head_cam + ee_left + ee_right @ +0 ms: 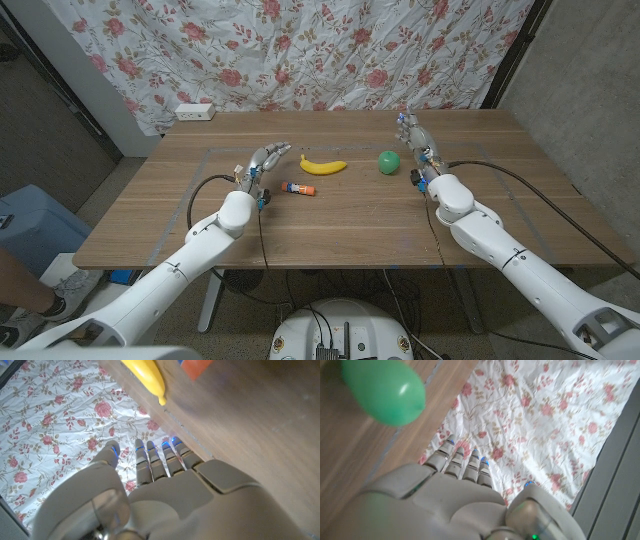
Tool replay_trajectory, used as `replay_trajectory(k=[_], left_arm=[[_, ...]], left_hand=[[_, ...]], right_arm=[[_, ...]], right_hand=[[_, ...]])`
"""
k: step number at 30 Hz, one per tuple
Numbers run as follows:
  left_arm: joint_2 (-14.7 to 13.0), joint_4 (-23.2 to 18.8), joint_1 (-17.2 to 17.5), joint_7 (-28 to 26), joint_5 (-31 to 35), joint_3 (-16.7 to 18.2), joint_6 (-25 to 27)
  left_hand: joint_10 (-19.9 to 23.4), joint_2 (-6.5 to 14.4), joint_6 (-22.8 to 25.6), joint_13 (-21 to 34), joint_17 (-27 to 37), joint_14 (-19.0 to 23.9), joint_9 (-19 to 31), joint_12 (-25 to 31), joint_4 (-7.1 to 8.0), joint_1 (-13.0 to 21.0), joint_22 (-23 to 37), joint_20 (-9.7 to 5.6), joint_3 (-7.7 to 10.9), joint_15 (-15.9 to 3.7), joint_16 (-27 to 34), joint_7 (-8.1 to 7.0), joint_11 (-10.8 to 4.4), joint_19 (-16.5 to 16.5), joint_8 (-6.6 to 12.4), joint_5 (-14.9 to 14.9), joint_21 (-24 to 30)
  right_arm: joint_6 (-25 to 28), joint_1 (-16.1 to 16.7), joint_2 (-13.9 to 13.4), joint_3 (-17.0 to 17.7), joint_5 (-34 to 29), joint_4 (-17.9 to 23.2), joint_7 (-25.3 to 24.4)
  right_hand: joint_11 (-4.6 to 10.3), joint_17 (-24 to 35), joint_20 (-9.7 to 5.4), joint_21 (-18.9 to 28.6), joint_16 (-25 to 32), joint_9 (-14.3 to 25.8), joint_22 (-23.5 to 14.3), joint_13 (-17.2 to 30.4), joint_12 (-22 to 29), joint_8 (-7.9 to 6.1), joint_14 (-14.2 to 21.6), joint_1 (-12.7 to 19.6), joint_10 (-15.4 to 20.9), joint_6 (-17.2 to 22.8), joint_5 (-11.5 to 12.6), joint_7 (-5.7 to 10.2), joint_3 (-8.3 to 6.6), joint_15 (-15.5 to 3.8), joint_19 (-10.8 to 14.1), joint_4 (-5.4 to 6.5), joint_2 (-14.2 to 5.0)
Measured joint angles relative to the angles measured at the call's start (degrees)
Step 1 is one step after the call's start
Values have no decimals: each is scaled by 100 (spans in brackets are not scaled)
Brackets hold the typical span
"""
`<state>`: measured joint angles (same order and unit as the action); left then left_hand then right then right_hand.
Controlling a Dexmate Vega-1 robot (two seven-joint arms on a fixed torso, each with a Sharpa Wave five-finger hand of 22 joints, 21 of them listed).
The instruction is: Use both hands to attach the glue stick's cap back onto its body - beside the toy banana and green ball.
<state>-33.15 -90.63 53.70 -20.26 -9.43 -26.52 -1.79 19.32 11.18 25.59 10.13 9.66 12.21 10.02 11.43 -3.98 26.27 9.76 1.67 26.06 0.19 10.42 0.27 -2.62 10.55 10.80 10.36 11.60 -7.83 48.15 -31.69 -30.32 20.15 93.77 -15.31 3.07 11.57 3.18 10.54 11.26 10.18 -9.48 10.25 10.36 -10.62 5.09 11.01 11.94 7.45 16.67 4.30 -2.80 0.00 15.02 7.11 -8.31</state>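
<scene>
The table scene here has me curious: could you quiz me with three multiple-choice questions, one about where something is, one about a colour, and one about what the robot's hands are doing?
1. Where does the glue stick lie?
A. In front of the toy banana, toward the robot
B. Behind the green ball, by the curtain
C. At the table's far right corner

2. What colour is the ball?
A. Red
B. Green
C. Blue

3. What are the left hand and right hand holding?
A. Each holds a part of the glue stick
B. The left hand holds the banana
C. Nothing; both are open

Answers:
1 A, the stick lies on the wood just nearer the robot than the banana.
2 B, it shows green in the head view and the right wrist view.
3 C, fingers are apart and clear of every object.
</scene>
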Motion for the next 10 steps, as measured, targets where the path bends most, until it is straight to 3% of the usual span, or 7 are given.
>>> replay_trajectory(k=[1, 3, 6, 10], left_arm=[[88, 77, 95, 43, -122, -19, 14], [114, 75, 156, 55, -247, 0, 17], [114, 75, 156, 74, -431, 0, -58], [208, 160, 44, 186, -612, 116, -320]], left_hand=[[-1, -42, 8, 0, -4, -6, 0, -14, -3, -42, 0, 6, 69, 10, -9, 7, -1, -11, -14, 0, -22], [-187, -106, -166, 0, -7, -156, 0, -80, 32, -227, -8, -98, 154, -112, -49, -47, -46, -116, -69, 0, -65], [-488, -74, -435, 0, 5, -461, 0, -127, 122, -492, -17, -279, 245, -188, -49, -29, -35, -302, -88, 0, -122], [-595, -47, -544, 0, 9, -515, -1, -127, 192, -575, -18, -331, 296, -193, -49, 5, -3, -369, -88, 0, -132]], right_arm=[[388, -79, 59, -105, -254, 2, 279], [572, -143, 114, -190, -297, -47, 419], [572, -131, 147, -134, -297, -254, 419], [509, -30, 244, 178, 120, -551, 724]], right_hand=[[-34, -1, -14, 2, 0, -3, 0, 0, 23, -15, 1, 3, 35, 47, 25, -43, -51, 0, -10, -51, 0], [-112, -1, -113, 51, 42, -6, 0, 0, 67, -47, 4, 48, 120, 165, 30, -60, -96, 0, 89, -94, 46], [-123, 25, -154, 51, 88, -6, 0, 0, 67, -13, 87, 46, 147, 96, 29, -129, -92, 84, 135, -55, 46], [-155, 31, -133, 52, 88, -6, 0, 0, 44, -13, 138, -97, 115, 95, 29, -200, -71, 51, 155, 10, 53]])
